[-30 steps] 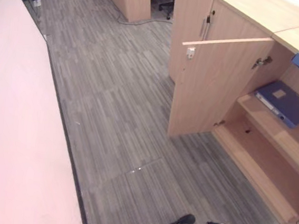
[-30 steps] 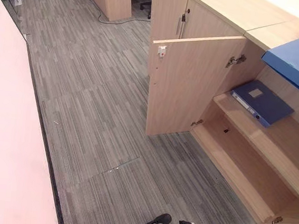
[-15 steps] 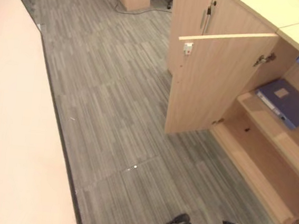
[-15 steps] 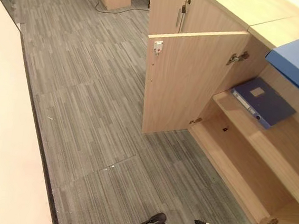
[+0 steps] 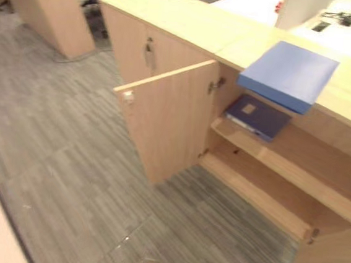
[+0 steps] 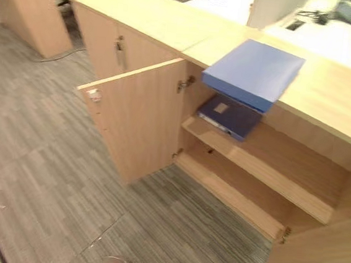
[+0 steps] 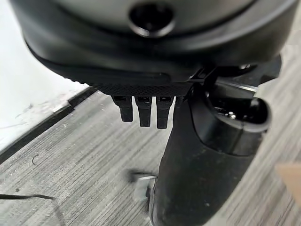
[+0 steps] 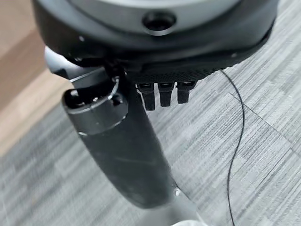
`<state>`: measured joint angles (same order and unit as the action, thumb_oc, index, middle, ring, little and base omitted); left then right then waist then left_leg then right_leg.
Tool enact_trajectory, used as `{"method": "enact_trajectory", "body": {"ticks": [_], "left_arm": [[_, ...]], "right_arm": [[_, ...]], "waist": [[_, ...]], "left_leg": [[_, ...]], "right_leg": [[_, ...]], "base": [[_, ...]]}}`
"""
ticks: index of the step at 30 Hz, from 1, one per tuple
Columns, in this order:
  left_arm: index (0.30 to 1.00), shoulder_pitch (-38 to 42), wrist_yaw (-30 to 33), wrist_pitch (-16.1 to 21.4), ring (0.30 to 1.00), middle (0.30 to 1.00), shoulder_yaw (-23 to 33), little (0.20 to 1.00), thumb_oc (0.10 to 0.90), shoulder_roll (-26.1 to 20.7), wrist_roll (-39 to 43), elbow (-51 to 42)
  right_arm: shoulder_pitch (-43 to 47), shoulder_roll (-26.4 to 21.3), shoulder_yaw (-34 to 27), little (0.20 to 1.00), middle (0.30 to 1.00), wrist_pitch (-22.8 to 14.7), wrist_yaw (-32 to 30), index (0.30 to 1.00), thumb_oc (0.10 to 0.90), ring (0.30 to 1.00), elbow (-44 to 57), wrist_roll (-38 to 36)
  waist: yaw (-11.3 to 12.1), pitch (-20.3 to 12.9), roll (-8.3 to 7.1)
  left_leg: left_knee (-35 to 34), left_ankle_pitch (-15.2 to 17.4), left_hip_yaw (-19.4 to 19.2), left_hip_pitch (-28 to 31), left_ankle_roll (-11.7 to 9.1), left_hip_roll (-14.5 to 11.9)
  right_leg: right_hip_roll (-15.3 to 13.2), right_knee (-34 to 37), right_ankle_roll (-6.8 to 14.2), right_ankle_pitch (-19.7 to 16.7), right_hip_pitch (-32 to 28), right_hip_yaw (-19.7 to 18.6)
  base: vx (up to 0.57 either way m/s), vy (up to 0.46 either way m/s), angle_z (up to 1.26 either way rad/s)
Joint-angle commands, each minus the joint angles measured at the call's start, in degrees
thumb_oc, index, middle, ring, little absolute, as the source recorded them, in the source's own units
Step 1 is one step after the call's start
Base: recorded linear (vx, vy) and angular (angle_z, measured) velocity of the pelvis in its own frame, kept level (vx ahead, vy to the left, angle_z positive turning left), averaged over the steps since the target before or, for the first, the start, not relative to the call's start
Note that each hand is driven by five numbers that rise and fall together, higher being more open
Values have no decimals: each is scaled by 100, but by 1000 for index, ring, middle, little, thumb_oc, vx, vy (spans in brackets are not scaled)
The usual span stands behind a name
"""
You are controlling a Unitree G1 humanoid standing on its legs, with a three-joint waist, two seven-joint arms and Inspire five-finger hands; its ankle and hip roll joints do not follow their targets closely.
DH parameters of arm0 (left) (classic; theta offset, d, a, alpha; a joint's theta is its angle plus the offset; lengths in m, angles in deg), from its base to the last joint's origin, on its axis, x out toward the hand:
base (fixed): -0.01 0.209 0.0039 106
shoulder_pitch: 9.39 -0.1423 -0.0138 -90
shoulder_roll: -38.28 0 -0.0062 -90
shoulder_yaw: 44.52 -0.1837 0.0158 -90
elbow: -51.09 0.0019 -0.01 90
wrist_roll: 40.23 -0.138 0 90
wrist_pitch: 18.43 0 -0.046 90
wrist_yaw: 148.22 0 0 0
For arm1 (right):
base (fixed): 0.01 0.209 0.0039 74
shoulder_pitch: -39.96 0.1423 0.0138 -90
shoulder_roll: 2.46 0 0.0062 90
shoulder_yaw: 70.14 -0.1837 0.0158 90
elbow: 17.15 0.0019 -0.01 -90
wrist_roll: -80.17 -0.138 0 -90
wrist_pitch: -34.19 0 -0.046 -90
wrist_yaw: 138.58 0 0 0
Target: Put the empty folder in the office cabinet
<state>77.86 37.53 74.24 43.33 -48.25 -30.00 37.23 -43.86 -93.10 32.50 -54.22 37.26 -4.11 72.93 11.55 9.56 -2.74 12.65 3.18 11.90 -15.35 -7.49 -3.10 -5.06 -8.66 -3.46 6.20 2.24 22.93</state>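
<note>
Light blue folder (image 6: 254,72) atop open cabinet (image 6: 145,122); left hand (image 7: 143,110) above carpet (image 7: 80,169).

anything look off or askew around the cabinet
Yes: the light blue folder lies askew on the cabinet top, one end jutting past the front edge above the open shelves. A dark folder lies on the shelf.

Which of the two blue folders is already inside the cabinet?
The darker navy folder, lying flat on the upper shelf. The lighter blue folder lies on the cabinet top, overhanging its edge.
</note>
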Motion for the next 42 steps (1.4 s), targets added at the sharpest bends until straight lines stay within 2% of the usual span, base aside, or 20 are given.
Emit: {"method": "enact_trajectory", "body": {"ticks": [1, 3, 5, 6, 9, 10, 13, 20, 25, 26, 27, 31, 32, 33, 35, 36, 38, 40, 42], "left_arm": [[900, -119, 94, 40, 900, 900, -37, 900, 800, -313, -186, 137], [900, -119, 57, 54, 900, 900, -77, 900, 800, -315, -170, 177], [900, -163, 11, 62, 900, 900, -56, 900, 800, -238, -174, 265], [900, -208, 3, 70, 900, 900, -30, 900, 800, -205, -187, 301], [900, -258, 9, 53, 900, 900, -12, 900, 800, -176, -286, 361], [900, -294, 2, 40, 900, 900, -27, 900, 800, -191, -370, 395], [900, -230, 4, 51, 900, 900, -82, 900, 800, -293, -419, 234], [900, -68, 63, 153, 900, 900, -242, 900, 800, -411, -484, -176], [900, -65, -106, 309, 900, 900, -693, 900, 800, -532, -529, -1448], [900, -131, -192, 358, 900, 900, -821, 900, 800, -665, -550, -2079], [900, -136, -193, 353, 900, 900, -821, 900, 800, -668, -550, -2087], [900, -410, -377, 368, 900, 900, -986, 900, 800, -1032, -721, -3235], [900, -499, -422, 341, 900, 900, -984, 900, 800, -1122, -830, -3437], [900, -584, -473, 317, 900, 900, -990, 900, 800, -1197, -914, -3694], [900, -728, -589, 251, 900, 900, -1007, 900, 800, -1372, -1051, -4039], [900, -765, -630, 214, 900, 900, -1034, 900, 800, -1419, -1152, -4112], [900, -860, -706, 183, 900, 900, -1031, 900, 800, -1417, -1200, -4374], [900, -855, -816, 175, 900, 900, -1073, 900, 800, -1466, -1129, -4714], [900, -830, -869, 190, 900, 900, -1121, 900, 800, -1501, -1071, -4911]], "right_arm": [[240, -122, 145, 900, 900, -88, -27, 900, 800, 900, -149, 241], [312, -107, 304, 900, 900, -99, 3, 900, 800, 900, -170, 371], [328, -116, 339, 900, 900, -103, 69, 900, 800, 900, -194, 419], [342, -151, 316, 900, 900, -107, 79, 900, 800, 900, -189, 447], [299, -132, 261, 900, 900, -87, 92, 900, 800, 900, -166, 451], [204, -55, 253, 900, 900, -59, 122, 900, 800, 900, -140, 466], [106, 74, 313, 900, 900, -34, 163, 900, 800, 900, -73, 469], [140, 242, 283, 900, 900, -35, 147, 900, 800, 900, 94, 384], [233, 269, 237, 900, 900, -13, 110, 900, 800, 900, 87, 395], [253, 262, 210, 900, 900, 6, 108, 900, 800, 900, 42, 443], [252, 264, 209, 900, 900, 6, 108, 900, 800, 900, 42, 443], [268, 205, 137, 900, 900, 32, 115, 900, 800, 900, 9, 564], [276, 177, 111, 900, 900, 31, 127, 900, 800, 900, -7, 608], [298, 143, 104, 900, 900, 37, 131, 900, 800, 900, 2, 644], [321, 83, 73, 900, 900, 55, 144, 900, 800, 900, 39, 641], [311, 60, 56, 900, 900, 52, 132, 900, 800, 900, 70, 617], [355, 18, 35, 900, 900, 76, 124, 900, 800, 900, 116, 615], [465, -58, 33, 900, 900, 101, 166, 900, 800, 900, 151, 645], [554, -105, 58, 900, 900, 134, 171, 900, 800, 900, 151, 702]], "waist": [[322, 265, 79], [425, 202, 149], [490, 74, 262], [499, 16, 292], [441, -81, 255], [396, -140, 158], [319, -190, 33], [182, -256, -61], [79, -264, -83], [69, -263, -88], [70, -262, -90], [97, -257, -76], [123, -246, -69], [144, -200, -74], [131, -90, -29], [145, -31, 13], [163, 24, 28], [67, 134, 86], [-21, 256, 90]], "left_leg": [[-541, -813, 486, -86, 199, -146], [-1112, -1032, 960, -82, 137, -240], [-1364, -1020, 1376, 190, 51, -111], [-1321, -999, 1401, 256, 20, -55], [-1274, -852, 1283, 409, 66, 68], [-1228, -749, 1021, 533, 147, 169], [-1221, -577, 687, 709, 361, 381], [-1482, -503, 341, 1009, 574, 549], [-1647, -440, 181, 1202, 680, 619], [-1668, -415, 158, 1234, 708, 642], [-1668, -415, 157, 1236, 709, 643], [-1675, -313, 166, 1339, 803, 760], [-1667, -273, 158, 1406, 852, 836], [-1662, -244, 134, 1479, 903, 923], [-1657, -207, 146, 1665, 981, 1011], [-1653, -180, 149, 1769, 1009, 1030], [-1638, -75, 68, 1897, 999, 981], [-1595, -9, 49, 1932, 926, 828], [-1540, 73, 61, 2014, 882, 761]], "right_leg": [[-617, 91, 761, -40, -395, -64], [-495, 173, 802, -43, -457, -362], [-398, 238, 868, -92, -467, -646], [-409, 250, 919, -133, -480, -719], [-555, 314, 1014, -253, -463, -829], [-717, 395, 1117, -377, -471, -955], [-949, 469, 1250, -539, -418, -1165], [-1273, 499, 1477, -766, -353, -1224], [-1437, 549, 1607, -931, -313, -1238], [-1494, 552, 1648, -961, -317, -1227], [-1495, 553, 1649, -961, -320, -1228], [-1659, 384, 1728, -1051, -298, -1222], [-1782, 157, 1762, -1223, -233, -1248], [-1936, -94, 1779, -1595, -160, -1297], [-2125, -669, 1714, -2113, -7, -1403], [-2214, -887, 1678, -2265, 87, -1377], [-2392, -808, 1684, -2448, 197, -1088], [-2104, -332, 1641, -2104, 382, -821], [-1866, 138, 1728, -2041, 614, -659]], "base": [[197, 157, -139], [238, 160, -62], [195, 208, -109], [171, 252, -110], [106, 205, -104], [160, 337, -94], [134, 266, -70], [87, 152, -32], [60, 79, -21], [55, 56, -22], [57, 52, -22], [75, 57, -8], [94, 107, -7], [90, 132, -15], [67, 111, -23], [94, 65, -16], [136, -49, -15], [105, -186, -19], [122, -199, -14]]}}
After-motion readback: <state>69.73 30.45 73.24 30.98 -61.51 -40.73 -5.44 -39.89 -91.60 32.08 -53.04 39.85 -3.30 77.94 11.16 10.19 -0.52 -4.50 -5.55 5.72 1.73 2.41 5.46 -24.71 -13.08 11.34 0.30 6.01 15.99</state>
